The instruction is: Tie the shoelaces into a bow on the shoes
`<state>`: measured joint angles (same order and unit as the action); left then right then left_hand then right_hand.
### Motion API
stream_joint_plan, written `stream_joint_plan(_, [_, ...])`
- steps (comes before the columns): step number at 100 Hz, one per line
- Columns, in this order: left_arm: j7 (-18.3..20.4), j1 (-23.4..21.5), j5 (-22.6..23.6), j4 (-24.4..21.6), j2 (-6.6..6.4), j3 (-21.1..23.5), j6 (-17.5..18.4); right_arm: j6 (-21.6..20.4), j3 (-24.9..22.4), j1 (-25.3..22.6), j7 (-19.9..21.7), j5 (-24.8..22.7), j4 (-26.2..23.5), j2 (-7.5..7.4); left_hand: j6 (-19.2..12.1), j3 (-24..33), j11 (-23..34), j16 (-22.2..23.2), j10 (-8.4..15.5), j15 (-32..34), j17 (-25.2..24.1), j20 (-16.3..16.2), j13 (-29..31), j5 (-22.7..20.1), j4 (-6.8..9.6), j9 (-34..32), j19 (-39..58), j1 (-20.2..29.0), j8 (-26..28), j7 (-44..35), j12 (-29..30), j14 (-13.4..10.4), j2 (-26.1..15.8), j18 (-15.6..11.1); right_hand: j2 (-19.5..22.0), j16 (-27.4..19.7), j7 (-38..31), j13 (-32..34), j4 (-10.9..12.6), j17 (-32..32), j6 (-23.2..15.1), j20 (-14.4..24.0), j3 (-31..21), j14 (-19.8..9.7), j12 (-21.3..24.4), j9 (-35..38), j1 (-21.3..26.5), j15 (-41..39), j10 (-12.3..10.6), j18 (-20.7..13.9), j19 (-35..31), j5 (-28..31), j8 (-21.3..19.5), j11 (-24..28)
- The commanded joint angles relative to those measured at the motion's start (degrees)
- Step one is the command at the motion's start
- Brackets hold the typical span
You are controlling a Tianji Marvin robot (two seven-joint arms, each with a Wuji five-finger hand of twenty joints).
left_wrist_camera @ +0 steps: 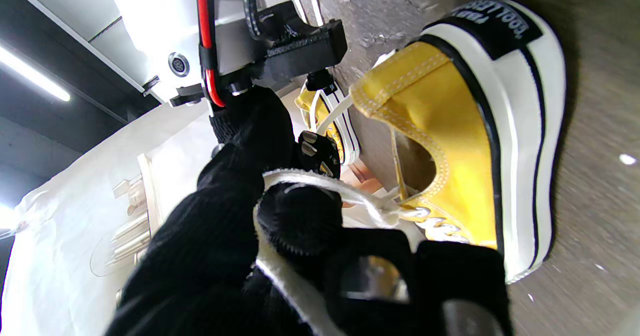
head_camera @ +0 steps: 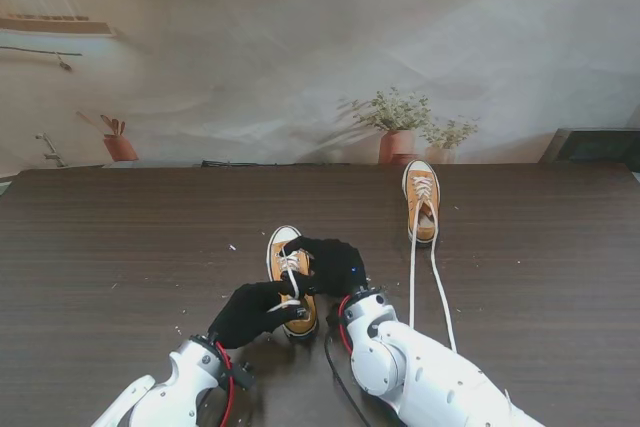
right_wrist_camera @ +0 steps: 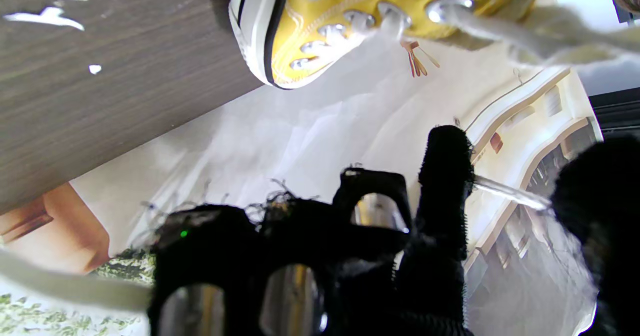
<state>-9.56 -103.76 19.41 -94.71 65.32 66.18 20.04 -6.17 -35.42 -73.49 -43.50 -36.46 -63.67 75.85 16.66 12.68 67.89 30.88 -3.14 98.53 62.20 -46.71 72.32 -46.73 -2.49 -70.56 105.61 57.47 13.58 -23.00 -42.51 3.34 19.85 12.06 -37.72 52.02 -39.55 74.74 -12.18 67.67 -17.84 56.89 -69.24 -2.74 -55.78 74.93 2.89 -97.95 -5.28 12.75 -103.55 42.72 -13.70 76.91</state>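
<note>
The near yellow sneaker (head_camera: 300,315) lies mid-table, toe away from me, with both black-gloved hands on its white lace (head_camera: 291,269). My left hand (head_camera: 252,313) sits at the heel side. In the left wrist view, my left hand (left_wrist_camera: 235,236) has the lace (left_wrist_camera: 310,178) wrapped over its curled fingers beside the shoe's heel (left_wrist_camera: 465,126). My right hand (head_camera: 331,265) covers the shoe's right side. In the right wrist view, a lace end with a clear tip (right_wrist_camera: 505,191) is pinched between the fingers of my right hand (right_wrist_camera: 350,256), close to the shoe's eyelets (right_wrist_camera: 350,19).
A second yellow sneaker (head_camera: 421,199) stands farther off to the right, its two long untied laces (head_camera: 412,287) trailing toward me past my right arm. Potted plants (head_camera: 398,132) are printed on the backdrop behind the table's far edge. Small white specks dot the dark wood table (head_camera: 120,267).
</note>
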Motion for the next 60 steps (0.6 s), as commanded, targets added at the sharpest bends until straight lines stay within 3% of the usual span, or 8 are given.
stream_joint_plan(1, [1.3,0.2,0.0,-0.2,0.35,-0.5,-0.4,-0.9,-0.2,-0.1,0.4,0.2,-0.3,0.70,-9.0,-2.4,3.3,-0.2,-2.6,2.9,1.3,0.4,0.5,-1.1,0.46,-3.6,14.4,0.4,-0.4,0.5,-1.0,-4.0,-2.1,-7.6,5.3,0.5,2.7,0.7,-0.6,1.9,1.9,1.2,7.6,-2.4,-1.0,3.6,-5.8,-4.3,1.7,-0.6,-16.4,0.4,0.3,1.8])
stream_joint_plan(14, [1.3,0.6,-0.1,0.1,0.38,-0.8,-0.5,-1.9,-0.8,-0.5,0.0,1.0,-0.1,0.91,-8.9,-2.6,3.3,-0.3,-2.5,2.9,1.3,0.5,0.5,-0.9,0.49,-3.5,14.4,0.4,-0.6,0.9,-1.0,-4.0,-2.3,-7.5,16.8,0.3,3.1,0.6,0.5,1.8,2.2,1.6,17.3,-1.4,-0.9,3.4,-6.9,-4.4,2.9,0.8,-16.4,0.0,0.5,1.6])
stream_joint_plan(19, [1.1,0.6,0.0,0.1,0.42,-0.8,-0.6,-2.3,-1.2,-0.8,0.0,1.6,-0.2,1.02,-8.9,-2.6,3.3,-0.3,-2.5,2.8,1.3,0.5,0.5,-0.9,0.49,-3.4,14.4,0.2,-0.6,0.9,-1.0,-4.0,-2.4,-7.5,21.2,0.2,3.2,0.6,0.9,1.7,2.6,1.7,23.6,-0.4,-0.9,3.2,-5.8,-4.5,3.7,1.9,-16.4,-0.2,0.5,1.5])
stream_joint_plan(23, [1.0,0.7,0.1,0.1,0.45,-0.9,-0.7,-2.6,-1.4,-1.0,0.0,1.9,-0.3,1.06,-8.8,-2.7,3.3,-0.3,-2.4,2.8,1.3,0.5,0.5,-0.9,0.51,-3.4,14.4,0.2,-0.7,1.0,-1.0,-4.0,-2.4,-7.5,25.5,0.1,3.2,0.6,1.3,1.7,2.7,1.8,31.9,-0.2,-0.9,3.2,-4.2,-4.5,4.0,2.3,-16.4,-0.2,0.5,1.4])
stream_joint_plan(28, [0.7,0.7,0.2,0.2,0.53,-0.9,-0.8,-2.7,-1.8,-1.3,0.1,2.2,-0.6,1.01,-8.7,-2.7,3.3,-0.3,-2.4,2.8,1.3,0.5,0.5,-0.8,0.52,-3.4,14.4,0.1,-0.7,1.2,-1.0,-4.0,-2.5,-7.5,28.2,0.0,3.6,0.6,0.7,1.7,3.3,1.8,38.9,0.1,-0.9,3.2,-4.7,-4.5,4.2,2.7,-16.4,-0.7,0.7,1.4])
stream_joint_plan(60, [-2.7,-0.4,1.2,0.0,1.23,0.8,-2.5,-4.3,-4.2,-4.1,0.7,3.1,-3.1,0.25,-6.3,-1.9,3.5,-0.3,-2.2,2.8,1.3,0.4,0.5,-0.2,0.97,-3.4,14.4,-1.9,-1.3,3.1,-1.0,-4.1,-3.2,-7.3,31.5,-0.1,3.9,0.5,1.2,1.5,4.1,1.8,40.8,1.7,-0.8,2.8,-7.2,-4.6,5.7,4.4,-16.4,-1.5,0.8,1.0])
